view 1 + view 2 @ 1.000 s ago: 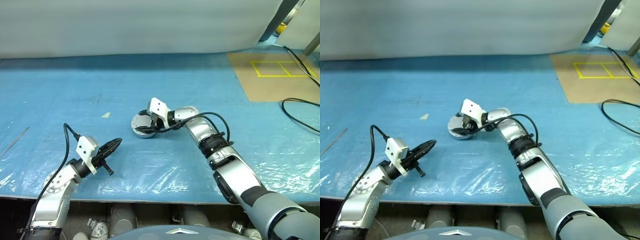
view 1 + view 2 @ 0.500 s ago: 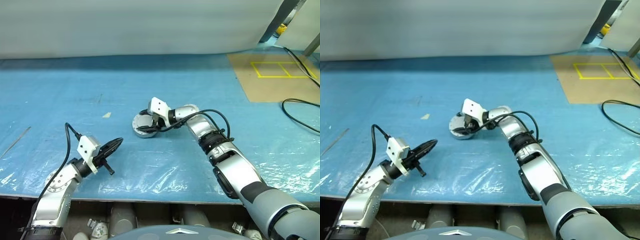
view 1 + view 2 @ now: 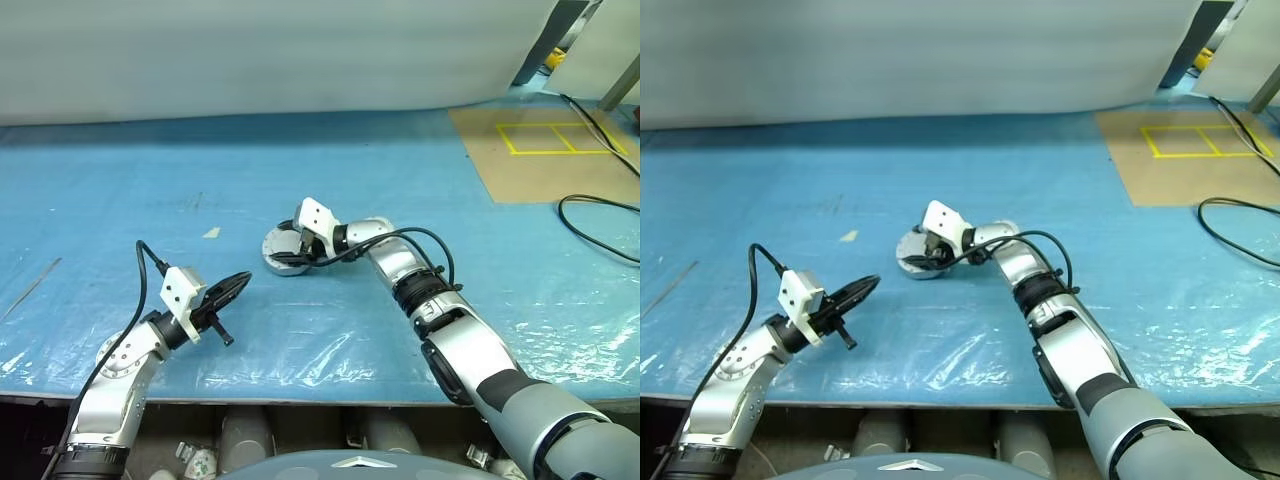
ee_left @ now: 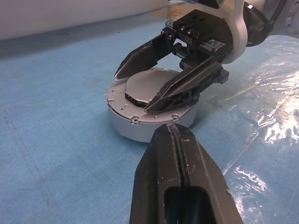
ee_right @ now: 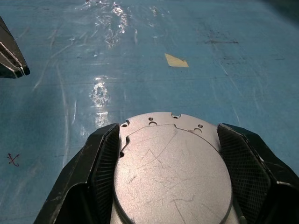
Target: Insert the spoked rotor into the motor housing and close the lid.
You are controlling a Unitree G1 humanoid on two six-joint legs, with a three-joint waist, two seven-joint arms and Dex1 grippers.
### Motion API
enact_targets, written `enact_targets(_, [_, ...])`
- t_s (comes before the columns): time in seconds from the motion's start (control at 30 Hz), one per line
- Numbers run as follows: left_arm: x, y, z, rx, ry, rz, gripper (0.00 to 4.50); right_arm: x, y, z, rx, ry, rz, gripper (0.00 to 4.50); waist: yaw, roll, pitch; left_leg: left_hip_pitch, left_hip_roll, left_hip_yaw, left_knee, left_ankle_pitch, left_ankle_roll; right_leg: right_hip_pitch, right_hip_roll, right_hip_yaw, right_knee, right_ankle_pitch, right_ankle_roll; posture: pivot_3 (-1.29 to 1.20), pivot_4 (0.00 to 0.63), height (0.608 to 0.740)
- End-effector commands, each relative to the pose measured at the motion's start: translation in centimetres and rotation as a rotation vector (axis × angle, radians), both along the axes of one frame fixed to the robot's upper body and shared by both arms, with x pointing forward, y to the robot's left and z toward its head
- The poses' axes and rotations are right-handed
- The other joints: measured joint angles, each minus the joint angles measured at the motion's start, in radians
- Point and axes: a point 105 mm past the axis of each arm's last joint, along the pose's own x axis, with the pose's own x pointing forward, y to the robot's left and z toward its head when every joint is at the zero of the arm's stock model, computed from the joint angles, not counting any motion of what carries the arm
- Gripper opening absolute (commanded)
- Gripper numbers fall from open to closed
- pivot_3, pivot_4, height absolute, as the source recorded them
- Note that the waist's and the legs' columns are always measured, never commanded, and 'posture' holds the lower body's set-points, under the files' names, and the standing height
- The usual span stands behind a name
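The right gripper [image 4: 161, 77] has its fingers spread around the lid [image 5: 173, 175] on the motor housing [image 4: 140, 119]. The lid looks nearly seated and needs pressing flat next. Nearby, the left gripper [image 3: 232, 287] is pinched together, empty.

Two head cameras look down from above at the blue bench [image 3: 330, 150]. Each wrist camera sits low and very close. All of them see the round metal part [image 4: 149, 105].

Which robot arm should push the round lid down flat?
The right one, probably. Its pincer already has a finger on each side of the lid, which sits a bit crooked on the motor housing. The left pincer is shut, holding nothing and off to the side.
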Motion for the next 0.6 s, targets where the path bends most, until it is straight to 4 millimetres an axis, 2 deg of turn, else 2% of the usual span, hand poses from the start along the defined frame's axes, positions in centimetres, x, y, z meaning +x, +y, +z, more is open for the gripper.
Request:
enact_targets(0.03, [0.1,-0.3,0.9,0.008,-0.043,-0.016,0.00,-0.5,-1.6,-3.9,-0.111,0.089,-0.051,2.98,0.000,0.000,0.000,0.000,0.000,0.000,0.000,0.000,0.000,0.000,0.000,0.000,0.000,0.000,0.000,0.00,0.150,0.740])
enact_targets(0.13, [0.2,-0.3,0.9,0.009,-0.044,-0.018,0.00,-0.9,-1.6,-4.3,-0.135,0.093,-0.027,2.98,0.000,0.000,0.000,0.000,0.000,0.000,0.000,0.000,0.000,0.000,0.000,0.000,0.000,0.000,0.000,0.00,0.150,0.740])
enact_targets(0.27, [0.3,-0.4,0.9,0.009,-0.047,-0.022,0.00,-1.5,-0.3,-3.3,-0.019,0.184,-0.021,2.98,0.000,0.000,0.000,0.000,0.000,0.000,-0.002,0.000,0.000,0.000,0.000,0.000,-0.001,0.000,0.000,0.00,0.150,0.740])
enact_targets(0.6, [0.4,-0.4,0.8,0.010,-0.047,-0.023,0.00,-2.2,-0.1,-3.6,-0.045,0.160,0.017,2.98,-0.003,0.000,0.000,-0.001,0.000,0.002,-0.008,0.000,0.000,-0.003,0.001,0.000,-0.004,-0.003,-0.002,0.00,0.150,0.740])
